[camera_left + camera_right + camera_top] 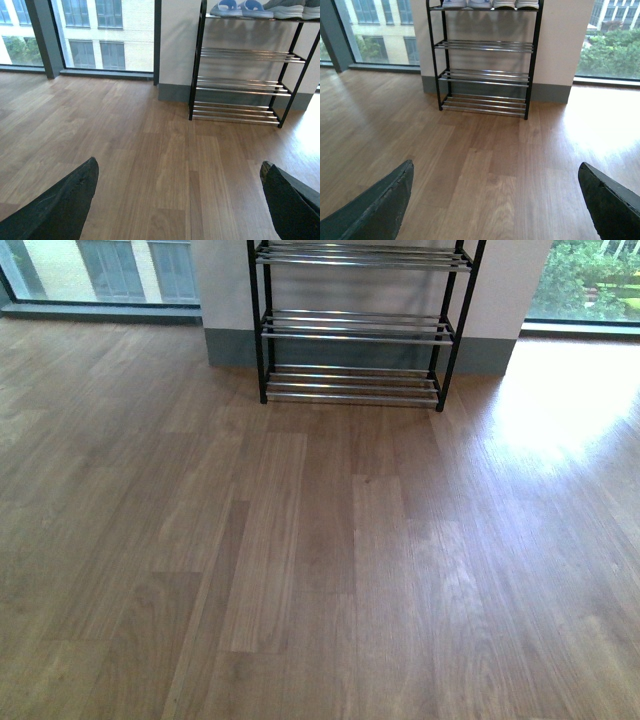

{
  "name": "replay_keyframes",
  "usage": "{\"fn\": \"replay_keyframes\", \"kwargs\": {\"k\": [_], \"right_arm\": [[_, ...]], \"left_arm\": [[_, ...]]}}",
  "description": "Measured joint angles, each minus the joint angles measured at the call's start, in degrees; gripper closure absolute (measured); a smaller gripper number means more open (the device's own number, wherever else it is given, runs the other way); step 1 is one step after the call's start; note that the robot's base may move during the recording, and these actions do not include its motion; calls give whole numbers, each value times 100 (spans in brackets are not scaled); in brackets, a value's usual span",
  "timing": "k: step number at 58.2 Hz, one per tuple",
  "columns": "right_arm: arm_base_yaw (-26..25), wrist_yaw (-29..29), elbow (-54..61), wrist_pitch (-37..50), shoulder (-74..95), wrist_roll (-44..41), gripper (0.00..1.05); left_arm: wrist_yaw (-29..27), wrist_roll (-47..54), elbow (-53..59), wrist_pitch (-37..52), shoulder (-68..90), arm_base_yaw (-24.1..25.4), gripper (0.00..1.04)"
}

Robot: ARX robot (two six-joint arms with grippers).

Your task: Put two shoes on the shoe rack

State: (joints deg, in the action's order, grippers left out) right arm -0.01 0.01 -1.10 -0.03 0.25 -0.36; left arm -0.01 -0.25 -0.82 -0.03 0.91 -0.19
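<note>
The black shoe rack (355,328) with chrome bars stands against the far wall; in the front view its top is cut off. In the left wrist view the rack (240,84) carries two grey shoes with white soles (284,9) on its top tier, at one end, cut by the picture's edge. In the right wrist view the rack (485,76) shows their white soles (516,4) on the top tier. My left gripper (178,165) and right gripper (496,165) are both open and empty, over bare floor well short of the rack. Neither arm shows in the front view.
Two blue-and-white slippers (240,7) sit on the top tier beside the grey shoes. The lower tiers (484,46) hold nothing. Wood floor (320,560) stretches from me to the rack. Floor-to-ceiling windows (100,30) flank the wall section (560,45) behind the rack.
</note>
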Motion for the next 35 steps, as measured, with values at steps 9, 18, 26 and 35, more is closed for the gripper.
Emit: {"fn": "replay_keyframes", "kwargs": {"k": [9,18,26,35], "right_arm": [[0,0,0,0,0,0,9],[0,0,0,0,0,0,9],[0,17,0,0,0,0,9],[0,-7,0,0,0,-2,9]], "left_arm": [[2,0,0,2,0,0,9],[2,0,0,0,0,0,9],[4,0,0,2,0,0,9],[-9,0,0,2,0,0,9]]}}
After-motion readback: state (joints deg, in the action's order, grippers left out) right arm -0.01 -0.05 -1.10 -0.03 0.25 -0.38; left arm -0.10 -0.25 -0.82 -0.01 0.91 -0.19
